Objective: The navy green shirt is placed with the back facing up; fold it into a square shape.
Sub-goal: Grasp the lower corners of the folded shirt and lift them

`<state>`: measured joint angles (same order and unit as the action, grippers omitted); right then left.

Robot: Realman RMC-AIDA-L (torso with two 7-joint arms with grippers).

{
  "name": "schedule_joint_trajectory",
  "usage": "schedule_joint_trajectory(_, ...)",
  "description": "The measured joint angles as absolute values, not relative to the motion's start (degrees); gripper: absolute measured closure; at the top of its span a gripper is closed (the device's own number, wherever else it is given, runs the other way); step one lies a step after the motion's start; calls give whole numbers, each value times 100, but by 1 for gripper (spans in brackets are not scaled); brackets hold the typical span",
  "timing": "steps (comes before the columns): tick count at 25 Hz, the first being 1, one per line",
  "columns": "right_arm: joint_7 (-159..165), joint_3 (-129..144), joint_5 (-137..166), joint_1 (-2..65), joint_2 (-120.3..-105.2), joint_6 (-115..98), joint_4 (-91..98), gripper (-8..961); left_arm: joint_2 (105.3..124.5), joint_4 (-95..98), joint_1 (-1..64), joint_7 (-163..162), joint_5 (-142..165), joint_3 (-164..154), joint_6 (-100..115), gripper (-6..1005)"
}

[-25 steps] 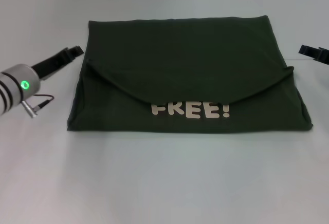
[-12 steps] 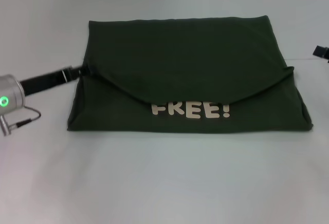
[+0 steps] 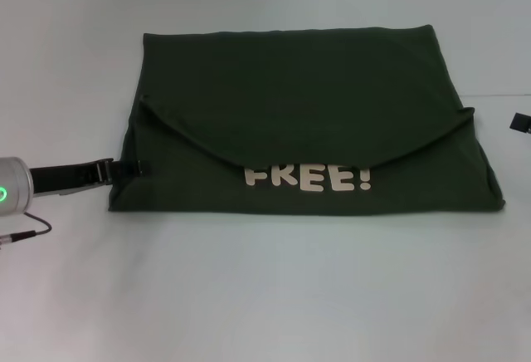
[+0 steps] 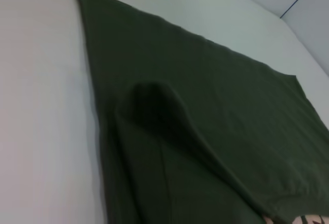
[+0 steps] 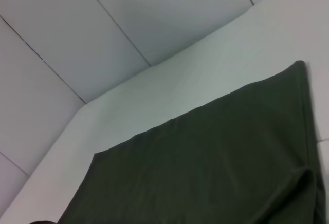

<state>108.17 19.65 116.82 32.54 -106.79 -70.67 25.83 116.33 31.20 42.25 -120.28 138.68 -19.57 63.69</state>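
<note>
The navy green shirt lies flat on the white table, folded into a wide rectangle. A curved flap is laid from the far side over the near half, and pale "FREE!" lettering shows just below that flap. My left gripper is low at the shirt's left edge, near the front left corner, and hovers a little above the cloth. Only the tip of my right gripper shows at the picture's right border, apart from the shirt. Both wrist views show just the shirt, table and wall.
The white table runs wide on all sides of the shirt. A pale panelled wall stands behind the table's far edge. A thin cable hangs by my left wrist.
My left gripper has moved down along the shirt's left edge, from near the flap's corner to the front left corner. The right gripper has drawn back to the right, almost out of view.
</note>
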Motion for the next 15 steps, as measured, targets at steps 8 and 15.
schedule_joint_trajectory(8,10828,1989,11681,3214,-10628,-7079,2584,211,11695,3075,4196,-11830,13914,-2069,6045,277)
schedule_joint_trajectory(15,10838,2003,11680,3194,-10625,-7107,2561,211,11729,2800,4262,-11551,13887,-2282,5507,278)
